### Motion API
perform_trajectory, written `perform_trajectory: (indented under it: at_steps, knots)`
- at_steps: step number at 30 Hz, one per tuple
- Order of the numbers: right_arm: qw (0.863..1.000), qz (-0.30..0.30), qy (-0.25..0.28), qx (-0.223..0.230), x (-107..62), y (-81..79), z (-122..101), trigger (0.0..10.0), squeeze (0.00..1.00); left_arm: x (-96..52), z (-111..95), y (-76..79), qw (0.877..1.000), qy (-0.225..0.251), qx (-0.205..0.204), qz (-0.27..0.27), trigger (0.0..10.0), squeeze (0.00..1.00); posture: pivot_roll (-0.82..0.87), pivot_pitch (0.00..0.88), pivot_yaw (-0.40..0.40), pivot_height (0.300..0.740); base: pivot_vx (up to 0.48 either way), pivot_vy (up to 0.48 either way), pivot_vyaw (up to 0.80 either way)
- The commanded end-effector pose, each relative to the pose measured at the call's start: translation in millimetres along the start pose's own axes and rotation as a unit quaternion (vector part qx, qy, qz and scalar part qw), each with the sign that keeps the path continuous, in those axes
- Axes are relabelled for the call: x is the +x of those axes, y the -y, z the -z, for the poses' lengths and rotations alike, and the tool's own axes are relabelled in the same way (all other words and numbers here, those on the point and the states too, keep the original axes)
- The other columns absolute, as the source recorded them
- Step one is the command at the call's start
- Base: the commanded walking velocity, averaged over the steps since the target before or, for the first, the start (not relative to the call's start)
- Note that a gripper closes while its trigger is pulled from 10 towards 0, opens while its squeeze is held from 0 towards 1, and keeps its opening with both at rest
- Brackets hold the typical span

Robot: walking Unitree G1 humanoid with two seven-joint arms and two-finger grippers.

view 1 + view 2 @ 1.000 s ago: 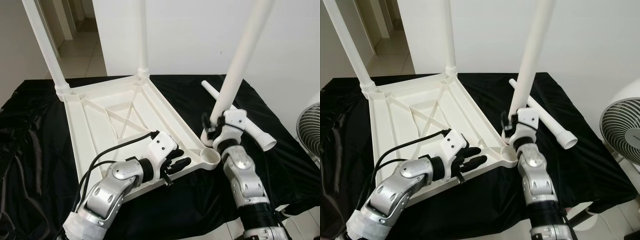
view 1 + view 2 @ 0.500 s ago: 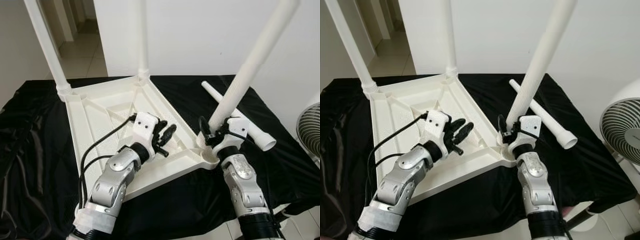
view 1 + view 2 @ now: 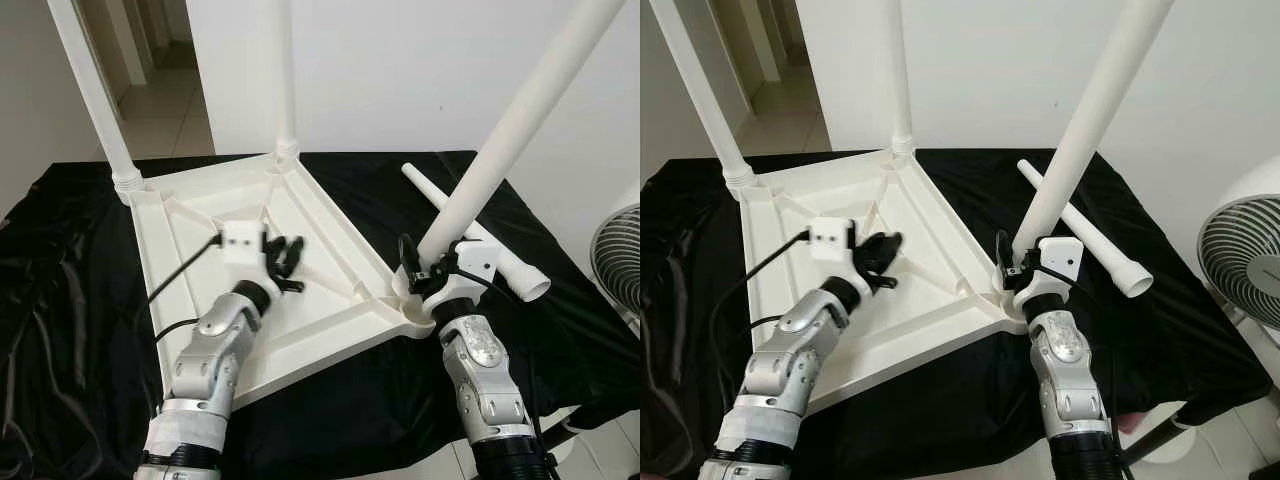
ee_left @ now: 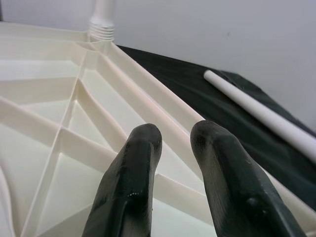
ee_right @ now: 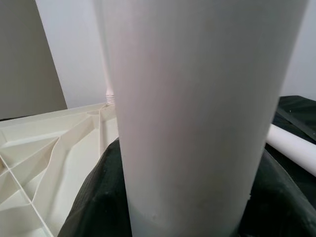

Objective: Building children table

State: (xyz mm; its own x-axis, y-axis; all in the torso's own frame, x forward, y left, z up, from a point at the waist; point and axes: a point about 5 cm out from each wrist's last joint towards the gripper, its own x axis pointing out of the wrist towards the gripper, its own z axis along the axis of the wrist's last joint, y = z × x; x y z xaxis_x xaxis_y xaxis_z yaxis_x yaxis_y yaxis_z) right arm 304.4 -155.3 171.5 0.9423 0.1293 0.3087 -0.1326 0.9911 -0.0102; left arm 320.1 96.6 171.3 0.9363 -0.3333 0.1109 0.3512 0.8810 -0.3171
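In the left eye view, a black cloth (image 3: 60,260) covers the work surface, and on it lies the upside-down white plastic children's tabletop (image 3: 190,225), its ribbed underside facing up. Two white plastic legs stand upright in its far corners: one at the upper left (image 3: 95,95), one at the upper centre (image 3: 283,75).

Left of centre, the left gripper (image 3: 285,262) hovers over the ribbed middle of the tabletop. In the left wrist view its two black fingers (image 4: 131,182) stand slightly apart with nothing between them.

Right of centre, the right gripper (image 3: 418,280) clamps the base of a third white leg (image 3: 510,125), which leans toward the upper right corner of the frame, its lower end at the tabletop's near right corner socket (image 3: 410,312). Whether it sits in the socket cannot be told.

Further right, a fourth white leg (image 3: 480,238) lies loose on the cloth. A white fan (image 3: 1240,262) stands at the right edge.
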Motion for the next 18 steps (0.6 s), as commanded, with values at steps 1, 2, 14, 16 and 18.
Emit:
perform_trajectory:
  at_steps: [1, 2, 14, 16, 18]
  knots:
    - [1.0, 0.018, 0.0, 0.011, 1.6, 1.6, 0, 10.0, 0.0, -0.3, 4, -0.4, 1.0, -0.006, -0.024, -0.01, 10.0, 0.0, -0.05, 0.0, 0.033, 0.74, 0.0, 0.0, 0.0]
    - [1.0, 0.025, -0.004, 0.015, 2.2, 2.3, 2, 10.0, 0.0, -0.9, 7, -1.2, 0.999, -0.009, -0.033, -0.015, 10.0, 0.0, -0.05, 0.0, 0.032, 0.74, 0.0, 0.0, 0.0]
    - [0.998, 0.061, -0.021, -0.001, 2.5, 13.3, 9, 10.0, 0.0, -0.3, 0, -22.0, 0.996, 0.008, -0.049, -0.074, 10.0, 0.0, -0.04, 0.0, 0.035, 0.74, 0.0, 0.0, 0.0]
    - [0.997, 0.078, -0.03, 0.002, 3.4, 16.8, 11, 10.0, 0.0, -3.1, -8, -28.4, 0.994, 0.05, -0.053, -0.084, 10.0, 0.0, -0.02, 0.0, 0.04, 0.74, 0.0, 0.0, 0.0]
    - [0.996, 0.081, -0.032, 0.002, 3.9, 17.4, 11, 10.0, 0.0, -3.8, -10, -30.1, 0.994, 0.057, -0.034, -0.091, 10.0, 0.0, -0.02, 0.0, 0.04, 0.74, 0.0, 0.0, 0.0]
